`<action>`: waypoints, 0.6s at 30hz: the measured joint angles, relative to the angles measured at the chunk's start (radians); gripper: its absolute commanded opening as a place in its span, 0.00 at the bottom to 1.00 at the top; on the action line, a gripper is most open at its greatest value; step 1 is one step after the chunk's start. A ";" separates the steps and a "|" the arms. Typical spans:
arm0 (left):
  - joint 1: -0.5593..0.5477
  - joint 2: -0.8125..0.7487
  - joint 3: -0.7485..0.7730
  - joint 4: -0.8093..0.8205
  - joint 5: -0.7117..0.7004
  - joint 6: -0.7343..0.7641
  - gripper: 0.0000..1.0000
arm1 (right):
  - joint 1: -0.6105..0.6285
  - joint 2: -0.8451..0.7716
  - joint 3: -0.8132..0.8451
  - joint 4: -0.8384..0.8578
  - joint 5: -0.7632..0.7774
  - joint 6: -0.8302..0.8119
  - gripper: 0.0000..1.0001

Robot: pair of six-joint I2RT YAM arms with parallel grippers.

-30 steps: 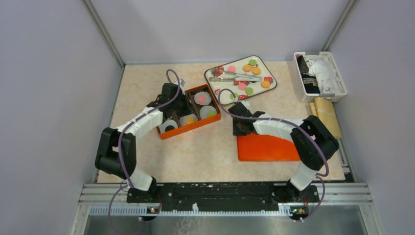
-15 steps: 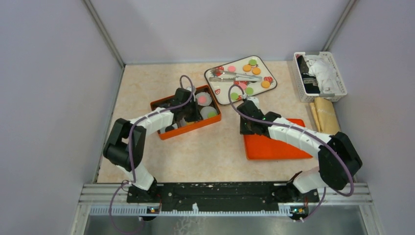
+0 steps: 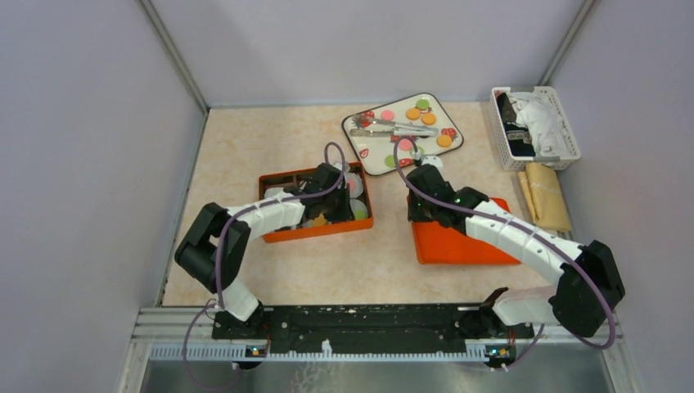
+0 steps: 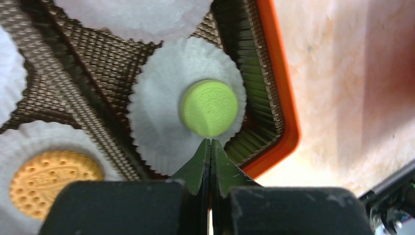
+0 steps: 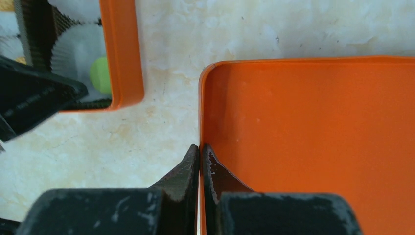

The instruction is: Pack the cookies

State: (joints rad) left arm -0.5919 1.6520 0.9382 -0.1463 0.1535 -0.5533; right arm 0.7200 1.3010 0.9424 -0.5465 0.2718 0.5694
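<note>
The cookies lie partly on a strawberry-print tray, such as an orange one. Others sit in white paper cups inside an orange box. My left gripper is shut inside the box against its front wall, just in front of a green cookie, with an orange cookie in the cup beside it. My right gripper is shut on the left edge of the orange lid, lifting it. The box corner and green cookie show in the right wrist view.
Metal tongs lie across the tray. A white basket with cloths stands at the far right, with a tan roll in front of it. Grey walls close in the table on both sides.
My left gripper has swung the orange box round and dragged it a little nearer. My right gripper has moved the lid a little right and farther away.
</note>
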 measured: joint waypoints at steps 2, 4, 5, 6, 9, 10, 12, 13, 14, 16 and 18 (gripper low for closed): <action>-0.031 -0.021 -0.008 -0.018 -0.003 -0.010 0.00 | 0.000 -0.019 0.010 -0.008 0.001 -0.002 0.00; -0.060 -0.036 -0.008 -0.023 -0.005 -0.020 0.00 | 0.000 -0.034 0.016 -0.016 0.001 -0.004 0.00; -0.072 -0.041 -0.007 -0.023 -0.005 -0.022 0.00 | 0.000 -0.042 0.016 -0.019 0.001 -0.005 0.00; -0.086 -0.045 -0.007 -0.021 -0.005 -0.025 0.00 | 0.000 -0.047 0.016 -0.022 0.002 -0.005 0.00; -0.107 -0.046 -0.002 -0.024 -0.007 -0.032 0.00 | 0.000 -0.059 0.016 -0.031 0.002 -0.011 0.00; -0.111 -0.046 0.002 -0.030 -0.011 -0.035 0.00 | 0.000 -0.062 0.016 -0.031 0.000 -0.014 0.00; -0.116 -0.047 0.019 -0.045 -0.020 -0.044 0.00 | 0.000 -0.070 0.016 -0.031 -0.011 -0.023 0.00; -0.117 -0.050 0.029 -0.053 -0.029 -0.047 0.02 | 0.000 -0.076 0.016 -0.031 -0.016 -0.028 0.00; -0.117 -0.057 0.035 -0.059 -0.039 -0.047 0.08 | 0.000 -0.083 0.016 -0.031 -0.027 -0.032 0.00; -0.117 -0.088 0.051 -0.075 -0.060 -0.047 0.23 | 0.001 -0.098 0.016 -0.032 -0.052 -0.047 0.00; -0.116 -0.120 0.075 -0.086 -0.069 -0.040 0.32 | 0.009 -0.106 0.026 -0.045 -0.067 -0.066 0.00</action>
State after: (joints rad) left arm -0.7074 1.5318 1.0134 -0.2321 0.0841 -0.5930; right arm 0.7292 1.1954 0.9688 -0.5911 0.2047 0.5030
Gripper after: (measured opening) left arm 0.197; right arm 0.006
